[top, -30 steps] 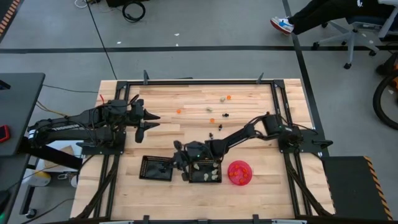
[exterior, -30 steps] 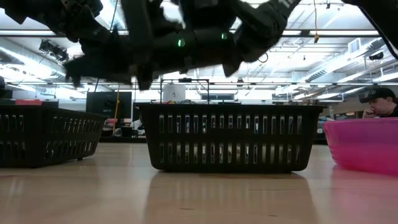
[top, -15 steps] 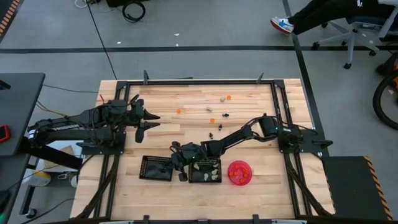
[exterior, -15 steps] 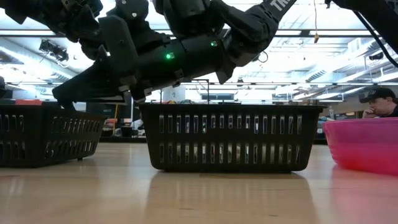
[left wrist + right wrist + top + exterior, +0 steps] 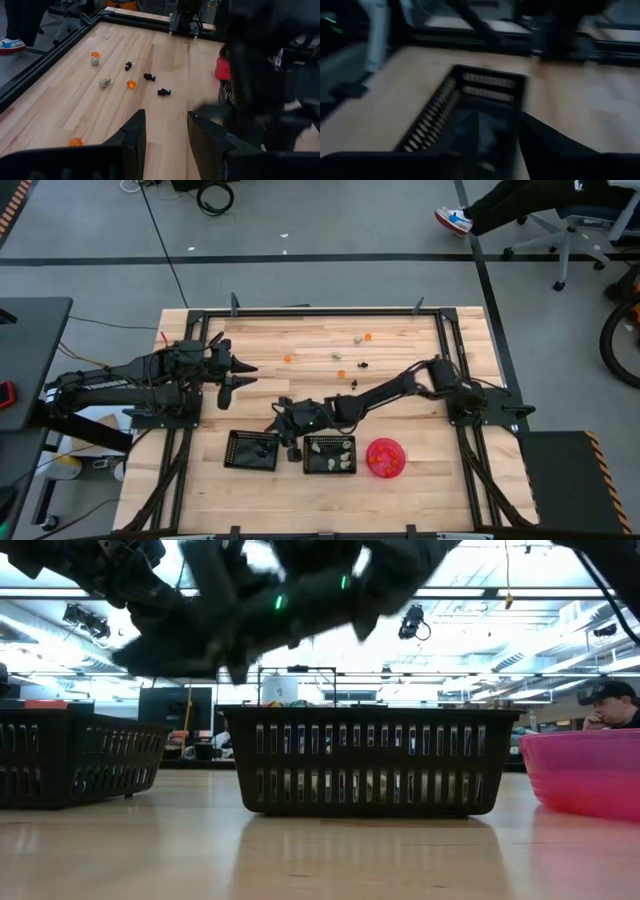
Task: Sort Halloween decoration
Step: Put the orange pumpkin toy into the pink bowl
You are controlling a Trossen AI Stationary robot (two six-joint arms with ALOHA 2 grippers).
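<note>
High view: the right end effector (image 5: 284,420) hangs above the table between the two black mesh trays, just off the 1 o'clock corner of the left tray (image 5: 252,450) and the 10 o'clock corner of the middle tray (image 5: 330,453). Whether its fingers are apart, or carrying anything, cannot be told here. The left end effector (image 5: 236,375) waits at about 9 o'clock on the table (image 5: 400,490), fingers apart and empty. Loose Halloween decoration (image 5: 341,373) lies scattered toward 12 o'clock, orange, black and pale pieces well apart; others sit in the middle tray and the pink bowl (image 5: 386,457).

Low view: the right arm blurs across above the trays, with a bright, ceiling-lit workshop and a seated person (image 5: 608,705) behind.

Left wrist view: its parted fingers frame bare wooden planks and several trinkets.

Right wrist view: the right fingers (image 5: 545,137) stand apart, nothing visible between them, over the left tray.

I judge this a drop-off step at the trays; next comes reaching to 12 o'clock for another piece, which calls for a fine, centred pinch.
</note>
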